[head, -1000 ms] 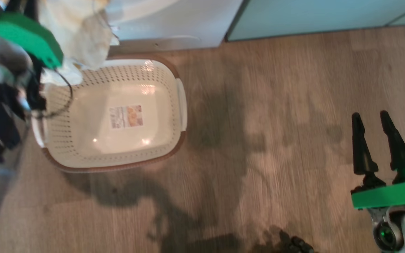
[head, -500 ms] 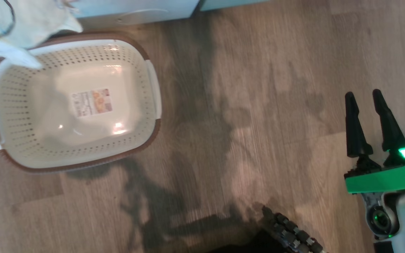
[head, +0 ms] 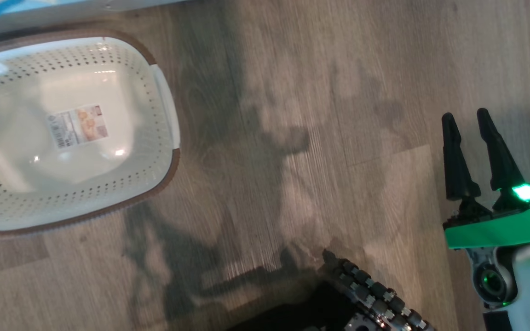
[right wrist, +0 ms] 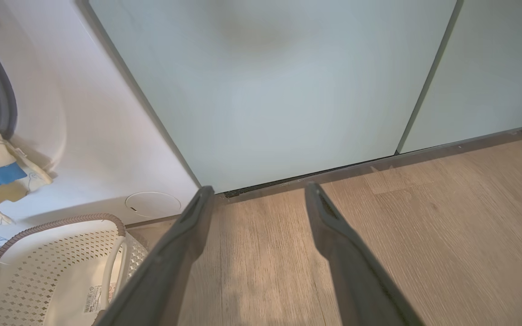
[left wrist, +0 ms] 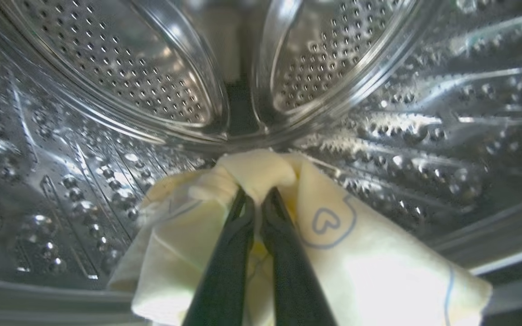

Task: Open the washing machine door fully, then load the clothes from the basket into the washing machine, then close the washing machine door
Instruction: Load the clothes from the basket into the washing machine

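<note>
Loading is at a late stage, judged from the layout. The washing machine stands at the left of the right wrist view, beside a pale cabinet panel. Its grey door seal is exposed, so the washing machine door is judged to be open. The steel drum surrounds the left wrist view, which places the left arm inside the machine.

The basket sits on the wooden floor just in front of the machine. The part of its base in view carries only the label. Its far left end is cut off by the frame edge and cannot be checked.

The clothes are in two places. One pale yellow garment with a blue heart outline lies low in the drum. More pale cloth, with the blue fabric piece, hangs over the seal at the mouth of the opening, outside the drum.

The left gripper is clenched on a fold of the garment in the drum. The right gripper is released, fingers spread, over bare floor well apart from the basket.

Done, as far as visible: door opening and basket emptying. Left to do: let go of the garment, push the hanging cloth past the seal, close the door.
</note>
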Controlling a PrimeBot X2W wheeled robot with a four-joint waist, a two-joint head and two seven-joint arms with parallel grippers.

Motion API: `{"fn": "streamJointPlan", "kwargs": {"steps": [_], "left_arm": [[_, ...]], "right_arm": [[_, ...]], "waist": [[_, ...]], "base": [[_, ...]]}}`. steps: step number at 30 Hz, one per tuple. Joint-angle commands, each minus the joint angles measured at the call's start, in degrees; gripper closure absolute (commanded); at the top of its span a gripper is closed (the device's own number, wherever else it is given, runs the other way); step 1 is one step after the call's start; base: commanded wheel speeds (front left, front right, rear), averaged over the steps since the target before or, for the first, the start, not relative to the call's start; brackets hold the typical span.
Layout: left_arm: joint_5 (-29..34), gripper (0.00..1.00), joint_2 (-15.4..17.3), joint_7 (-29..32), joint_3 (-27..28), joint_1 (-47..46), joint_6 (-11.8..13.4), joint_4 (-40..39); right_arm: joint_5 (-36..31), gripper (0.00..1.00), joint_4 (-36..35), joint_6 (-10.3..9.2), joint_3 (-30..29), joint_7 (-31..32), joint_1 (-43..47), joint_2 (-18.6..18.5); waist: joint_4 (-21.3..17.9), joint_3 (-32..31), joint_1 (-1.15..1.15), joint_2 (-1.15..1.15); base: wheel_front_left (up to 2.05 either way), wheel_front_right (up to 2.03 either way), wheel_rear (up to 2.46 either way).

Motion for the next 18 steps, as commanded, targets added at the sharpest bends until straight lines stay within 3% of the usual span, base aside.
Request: {"fn": "streamJointPlan", "kwargs": {"steps": [1, 18], "left_arm": [[0.6, 1.00, 3.0, -1.8, 1.7, -4.4, -0.3, -1.4], [6.7, 1.00, 2.4, -23.5, -1.6, -19.6, -2.3, 4.7]], "right_arm": [[0.7, 0.00, -1.6, -0.16, 1.1, -0.4, 0.5, -1.0], [2.1, 0.00, -2.3, -0.16, 2.0, -0.4, -1.0, -1.0]], "waist": [[-0.7, 0.6, -0.01, 0.00], [-2.4, 4.2, -0.01, 0.00]], "base": [[0.00, 0.00, 0.00], [0.00, 0.00, 0.00]]}}
